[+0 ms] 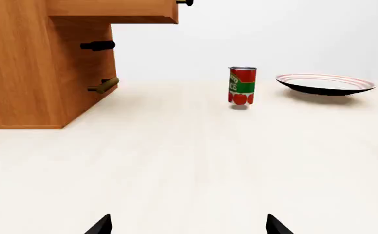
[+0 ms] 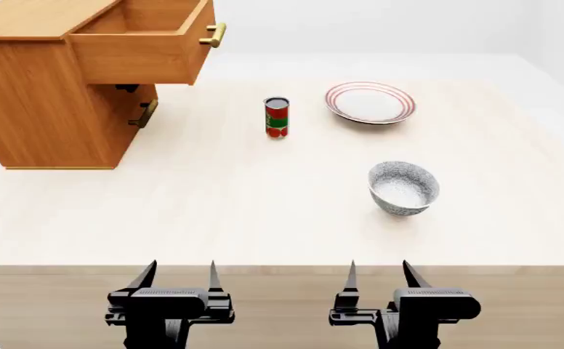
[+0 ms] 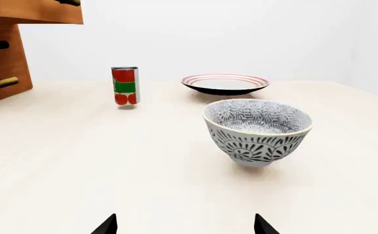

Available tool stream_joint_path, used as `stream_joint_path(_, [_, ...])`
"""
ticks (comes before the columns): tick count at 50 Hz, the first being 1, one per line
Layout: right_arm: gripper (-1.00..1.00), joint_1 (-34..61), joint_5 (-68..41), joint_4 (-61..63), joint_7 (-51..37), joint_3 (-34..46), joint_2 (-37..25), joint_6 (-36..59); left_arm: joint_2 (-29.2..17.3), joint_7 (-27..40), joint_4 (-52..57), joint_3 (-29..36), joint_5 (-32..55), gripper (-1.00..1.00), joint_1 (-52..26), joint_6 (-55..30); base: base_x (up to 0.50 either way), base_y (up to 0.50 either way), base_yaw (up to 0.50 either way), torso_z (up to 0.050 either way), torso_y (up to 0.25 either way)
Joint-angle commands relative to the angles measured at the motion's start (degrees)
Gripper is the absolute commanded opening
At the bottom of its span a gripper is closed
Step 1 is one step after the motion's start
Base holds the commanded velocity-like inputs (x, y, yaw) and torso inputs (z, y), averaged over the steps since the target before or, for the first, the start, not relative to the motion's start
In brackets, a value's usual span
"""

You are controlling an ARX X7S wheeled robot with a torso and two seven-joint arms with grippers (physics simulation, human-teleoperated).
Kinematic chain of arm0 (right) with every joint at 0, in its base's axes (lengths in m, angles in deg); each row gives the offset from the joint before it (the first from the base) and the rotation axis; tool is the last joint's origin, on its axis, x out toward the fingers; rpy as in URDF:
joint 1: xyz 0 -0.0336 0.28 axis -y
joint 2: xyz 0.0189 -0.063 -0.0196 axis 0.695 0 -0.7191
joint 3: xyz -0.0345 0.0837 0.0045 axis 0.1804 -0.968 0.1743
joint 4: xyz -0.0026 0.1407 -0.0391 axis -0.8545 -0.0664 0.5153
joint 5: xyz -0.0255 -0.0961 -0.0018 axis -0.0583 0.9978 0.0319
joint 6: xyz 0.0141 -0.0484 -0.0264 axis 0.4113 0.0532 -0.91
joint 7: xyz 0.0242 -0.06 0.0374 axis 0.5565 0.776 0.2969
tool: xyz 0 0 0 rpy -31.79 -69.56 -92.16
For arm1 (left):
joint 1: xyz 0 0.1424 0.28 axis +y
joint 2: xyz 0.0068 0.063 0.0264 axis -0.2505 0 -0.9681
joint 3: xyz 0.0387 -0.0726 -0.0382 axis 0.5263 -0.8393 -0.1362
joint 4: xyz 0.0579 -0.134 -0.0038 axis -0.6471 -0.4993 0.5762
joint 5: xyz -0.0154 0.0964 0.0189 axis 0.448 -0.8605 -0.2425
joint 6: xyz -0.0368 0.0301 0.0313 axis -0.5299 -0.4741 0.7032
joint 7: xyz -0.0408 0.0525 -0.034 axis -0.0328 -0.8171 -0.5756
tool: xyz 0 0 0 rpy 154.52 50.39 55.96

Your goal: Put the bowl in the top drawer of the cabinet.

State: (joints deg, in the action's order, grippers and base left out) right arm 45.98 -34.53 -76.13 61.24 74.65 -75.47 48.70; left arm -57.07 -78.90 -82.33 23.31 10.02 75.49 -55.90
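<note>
The blue-grey patterned bowl [image 2: 403,187] stands upright on the pale table, right of centre; the right wrist view shows the bowl [image 3: 258,130] close ahead. The wooden cabinet [image 2: 44,109] sits at the back left, and its top drawer [image 2: 146,40] is pulled out with nothing visible inside, the brass handle [image 2: 214,34] facing the table. The lower drawer [image 2: 139,109] is closed. My left gripper [image 2: 178,275] and right gripper [image 2: 378,275] hover open at the table's near edge, both holding nothing. The right one is nearest the bowl, well short of it.
A red and green can [image 2: 276,117] stands mid-table between cabinet and plate. A flat red-ringed white plate [image 2: 371,102] lies at the back right, beyond the bowl. The table [image 2: 214,211] ends just in front of both grippers.
</note>
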Motion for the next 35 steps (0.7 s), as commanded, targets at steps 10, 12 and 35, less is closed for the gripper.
stream_joint_path(10, [1.00,-1.2,-2.5,1.2,-2.7,2.6,-2.7,-0.6,-2.4,2.9,1.1,3.3,2.3,1.00,0.5,-0.5,0.00,0.00,0.00,0.000,0.000])
stream_joint_path(12, [1.00,-1.2,-2.7,1.2,-2.9,2.9,-2.9,-0.5,-2.6,3.1,1.1,3.6,2.6,1.00,0.4,-0.6,0.00,0.00,0.00,0.000,0.000])
stream_joint_path(35, [1.00,-2.5,-11.8,38.6,-5.9,0.8,-8.3,32.3,-8.1,5.3,41.5,4.2,9.9,1.00,4.3,-31.0,0.00,0.00,0.00,0.000,0.000])
